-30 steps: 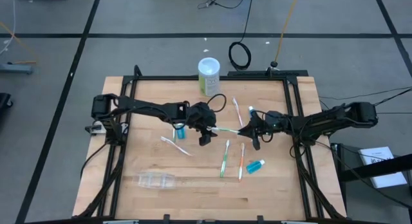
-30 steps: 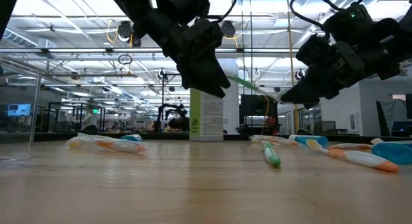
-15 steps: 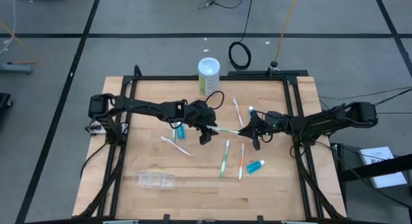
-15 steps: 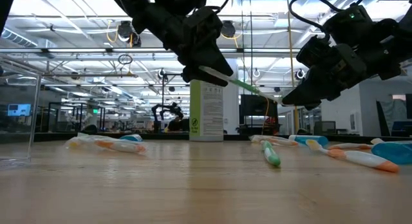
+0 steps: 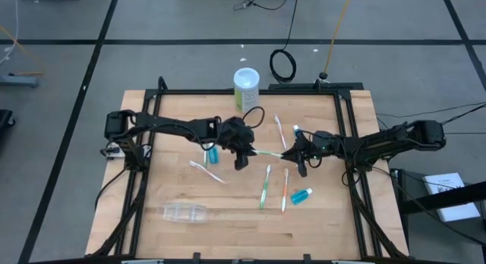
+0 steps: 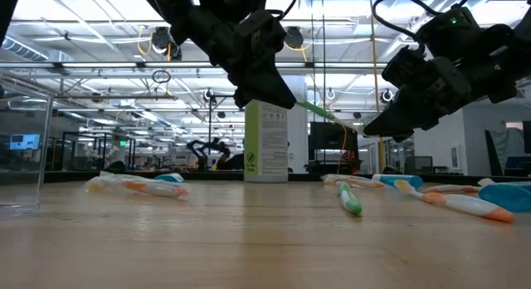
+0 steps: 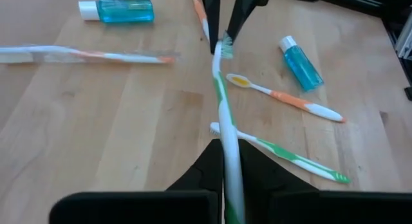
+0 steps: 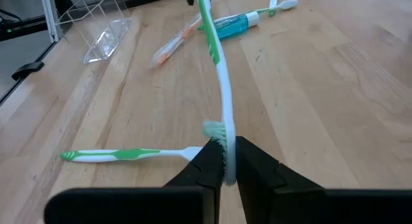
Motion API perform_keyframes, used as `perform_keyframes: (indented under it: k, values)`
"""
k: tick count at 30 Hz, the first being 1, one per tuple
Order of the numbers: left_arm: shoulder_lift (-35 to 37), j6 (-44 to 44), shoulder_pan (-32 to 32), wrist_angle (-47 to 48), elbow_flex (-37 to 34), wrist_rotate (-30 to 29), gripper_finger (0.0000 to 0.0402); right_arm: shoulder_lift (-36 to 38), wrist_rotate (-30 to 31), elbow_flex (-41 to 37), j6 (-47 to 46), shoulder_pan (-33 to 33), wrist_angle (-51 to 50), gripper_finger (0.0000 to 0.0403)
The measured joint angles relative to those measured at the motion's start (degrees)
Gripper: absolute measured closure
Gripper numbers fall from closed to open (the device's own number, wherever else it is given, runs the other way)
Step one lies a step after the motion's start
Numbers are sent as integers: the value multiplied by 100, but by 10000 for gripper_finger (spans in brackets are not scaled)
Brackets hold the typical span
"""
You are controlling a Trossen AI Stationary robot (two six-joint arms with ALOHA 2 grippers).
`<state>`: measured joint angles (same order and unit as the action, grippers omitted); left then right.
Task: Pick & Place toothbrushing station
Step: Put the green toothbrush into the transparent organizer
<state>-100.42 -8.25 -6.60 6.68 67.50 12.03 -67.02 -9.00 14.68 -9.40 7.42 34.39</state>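
Note:
A white-and-green toothbrush [image 5: 267, 152] hangs in the air over the middle of the table, held between my two grippers. My left gripper [image 5: 243, 156] is shut on its handle end. My right gripper [image 5: 292, 154] is shut on its bristle end. In the low view the toothbrush [image 6: 328, 115] slants down from the left gripper [image 6: 278, 94] toward the right gripper [image 6: 373, 127]. The clear divided holder stands upright near the front left. Two teal tubes [image 5: 213, 152] [image 5: 301, 196] and other toothbrushes [image 5: 265, 187] [image 5: 285, 190] lie flat on the table. My left gripper [image 7: 226, 147] pinches the toothbrush's handle [image 7: 225, 124] between its two fingers. The fingers come slanting down from the table's left and lie along the brush. The brush is lifted clear of the table. My right gripper [image 8: 223, 147] pinches the toothbrush's head by the bristles [image 8: 215, 129] between its two fingers. The fingers come from the table's right and lie along the brush, whose handle [image 8: 209, 31] runs away toward the left gripper, clear of the table.
The white-and-green canister [image 5: 246, 89] stands at the far edge. A white toothbrush [image 5: 281, 131] and a third tube [image 5: 298, 131] lie behind the grippers. A white-and-orange toothbrush [image 5: 206, 171] lies left of centre. Black frame rails [image 5: 343, 143] run along the table's sides.
My left gripper has risen a little at the toothbrush's handle end. My right gripper and the brush head have kept still, and the brush stays clear of the table.

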Motion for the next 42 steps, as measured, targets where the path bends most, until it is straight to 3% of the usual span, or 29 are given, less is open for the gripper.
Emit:
perform_keyframes:
  k: [5,16,19,25,30,36,42]
  values:
    - [110,36,-52,44,-1,-184,366,3,21,3,-14,0,44,371]
    - [1079,332,-44,455,-58,-1905,379,26,-2,-3,-97,-1,-235,310]
    - [1233,416,-43,-408,-297,-1878,379,24,405,-4,-213,-7,85,292]
    - [1231,814,-41,-3530,-1415,-1119,379,24,1620,-3,-270,-1,1162,264]
    - [1231,840,-62,-5875,-2352,-783,379,26,1642,-4,3,39,2601,257]
    - [1198,686,-28,-6369,-2541,-750,379,28,1454,8,315,48,4096,260]
    - [842,691,31,-6429,-2387,-748,379,22,1219,384,286,37,3887,261]
